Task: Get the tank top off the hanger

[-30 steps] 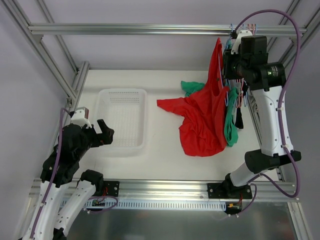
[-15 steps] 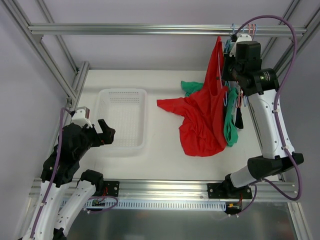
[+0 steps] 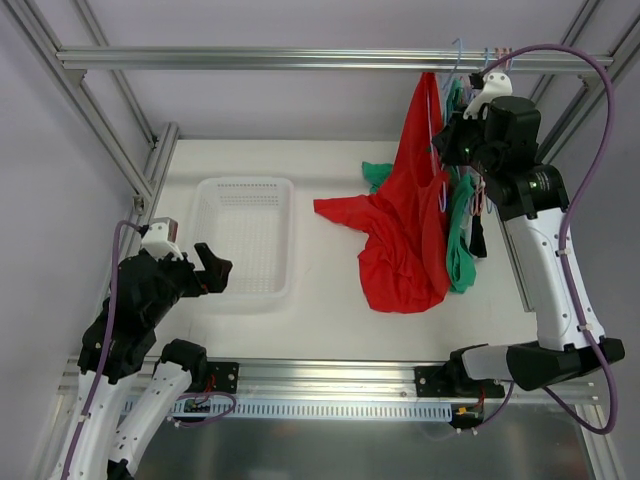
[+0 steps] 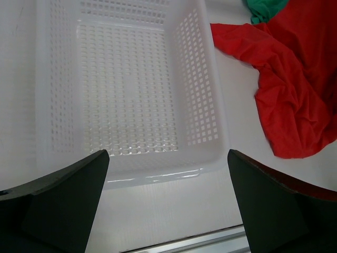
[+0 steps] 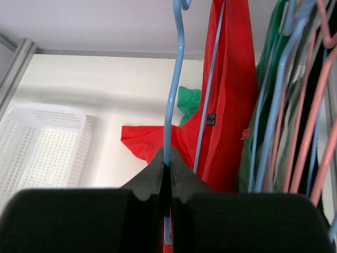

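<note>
The red tank top (image 3: 410, 225) hangs from a light blue hanger (image 5: 176, 79) at the back right, under the top rail. Its lower half lies crumpled on the white table. My right gripper (image 5: 167, 158) is shut on the hanger's thin arm, well below the hook, with the red cloth (image 5: 231, 95) right behind it. From above, the right gripper (image 3: 447, 140) sits high beside the top's shoulder. My left gripper (image 4: 167, 200) is open and holds nothing, hovering at the near edge of the basket (image 4: 158, 171), far from the top (image 4: 295, 89).
A white mesh basket (image 3: 245, 185) stands at the left of the table. A green garment (image 3: 380, 175) lies behind the red one. More hangers, blue and pink, carry green and black clothes (image 3: 465, 235) just right of the red top. The metal rail (image 3: 300, 60) crosses the back.
My right gripper has shut on the blue hanger's arm. The right gripper has shifted a little left, and the red top's upper part has moved with it. The left arm barely moved.
</note>
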Controlling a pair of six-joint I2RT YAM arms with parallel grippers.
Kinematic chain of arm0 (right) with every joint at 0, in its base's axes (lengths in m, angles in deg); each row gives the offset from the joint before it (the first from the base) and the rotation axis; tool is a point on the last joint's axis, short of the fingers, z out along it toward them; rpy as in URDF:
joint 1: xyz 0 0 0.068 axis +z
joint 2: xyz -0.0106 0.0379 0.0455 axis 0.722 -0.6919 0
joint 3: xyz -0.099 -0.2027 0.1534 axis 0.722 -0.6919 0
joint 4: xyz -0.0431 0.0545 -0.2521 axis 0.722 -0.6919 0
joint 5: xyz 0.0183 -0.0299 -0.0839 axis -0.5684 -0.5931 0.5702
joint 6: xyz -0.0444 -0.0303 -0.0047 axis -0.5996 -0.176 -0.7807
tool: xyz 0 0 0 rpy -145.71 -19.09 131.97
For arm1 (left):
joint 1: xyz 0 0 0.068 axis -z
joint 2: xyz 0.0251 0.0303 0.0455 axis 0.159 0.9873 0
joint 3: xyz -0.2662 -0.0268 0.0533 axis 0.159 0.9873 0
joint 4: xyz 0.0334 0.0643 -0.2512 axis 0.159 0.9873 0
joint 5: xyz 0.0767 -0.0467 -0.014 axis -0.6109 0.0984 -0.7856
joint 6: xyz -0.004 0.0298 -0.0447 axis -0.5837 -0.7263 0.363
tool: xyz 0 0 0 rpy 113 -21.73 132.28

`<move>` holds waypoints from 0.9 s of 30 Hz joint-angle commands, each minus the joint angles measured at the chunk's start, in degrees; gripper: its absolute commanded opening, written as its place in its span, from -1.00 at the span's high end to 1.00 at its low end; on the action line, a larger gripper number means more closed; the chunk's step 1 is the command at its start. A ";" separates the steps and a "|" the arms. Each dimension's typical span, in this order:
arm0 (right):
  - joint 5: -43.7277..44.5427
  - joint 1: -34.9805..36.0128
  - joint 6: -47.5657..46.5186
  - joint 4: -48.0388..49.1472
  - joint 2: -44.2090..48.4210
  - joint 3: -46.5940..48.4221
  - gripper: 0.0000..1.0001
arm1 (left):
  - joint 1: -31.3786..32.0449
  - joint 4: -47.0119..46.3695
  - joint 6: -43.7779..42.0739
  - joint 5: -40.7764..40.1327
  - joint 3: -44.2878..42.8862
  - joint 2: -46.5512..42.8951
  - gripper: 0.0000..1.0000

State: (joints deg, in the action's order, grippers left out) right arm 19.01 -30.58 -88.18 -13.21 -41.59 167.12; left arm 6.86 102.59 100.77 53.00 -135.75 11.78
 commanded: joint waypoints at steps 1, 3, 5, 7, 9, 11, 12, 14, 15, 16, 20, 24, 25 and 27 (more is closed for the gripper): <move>-5.01 0.18 -1.53 8.87 3.46 -1.47 0.99 | -0.72 -2.31 -1.36 3.01 0.28 -1.00 -0.97; -7.81 0.27 -1.62 9.13 5.04 -3.66 0.99 | -0.63 -2.84 -1.62 3.80 0.19 -1.10 -0.97; -9.84 0.27 -1.10 9.31 6.36 -5.25 0.99 | -0.72 -3.54 -1.88 4.94 -0.07 -0.13 -0.97; -12.83 0.18 -0.05 9.31 9.60 -8.83 0.99 | -0.72 -4.86 -1.97 9.33 -0.51 1.88 -0.97; -16.94 0.18 1.01 9.40 12.51 -12.18 0.99 | -0.63 -8.09 -1.27 12.84 -1.91 3.73 -0.97; -21.51 0.18 2.41 9.40 17.34 -17.45 0.99 | -0.63 -10.82 -0.22 18.46 -4.54 6.98 -0.97; -22.93 0.27 2.77 9.31 19.10 -19.30 0.99 | -0.72 -14.67 1.00 21.01 -5.42 8.21 -0.97; -25.65 0.27 4.61 8.79 24.98 -24.22 0.99 | -0.54 -18.47 5.47 25.42 -8.85 12.25 -0.97; -26.89 0.27 4.97 8.09 26.83 -25.54 0.99 | -0.37 -22.23 7.24 26.82 -10.17 14.09 -0.97; -27.94 0.27 4.97 6.77 28.68 -26.43 0.99 | 0.24 -24.44 8.65 29.62 -11.48 17.76 -0.97; -30.59 0.36 5.23 -5.26 36.67 -26.27 0.99 | 12.87 -30.35 3.26 20.22 -21.23 27.71 -0.97; -31.91 0.27 5.32 -14.23 40.02 -22.06 0.99 | 30.96 -30.18 -8.36 6.73 -32.99 39.75 -0.97; -32.35 0.36 5.41 -17.03 40.21 -21.08 0.99 | 33.27 -30.26 -10.65 4.01 -36.42 43.51 -0.97; -33.66 0.36 5.41 -19.86 40.64 -16.97 1.00 | 37.32 -30.44 -17.40 -4.40 -39.61 47.05 -0.97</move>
State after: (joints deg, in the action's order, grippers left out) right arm -10.60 -30.54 -83.67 -27.59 -1.35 144.41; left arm 39.36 75.20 95.44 62.44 -170.02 55.27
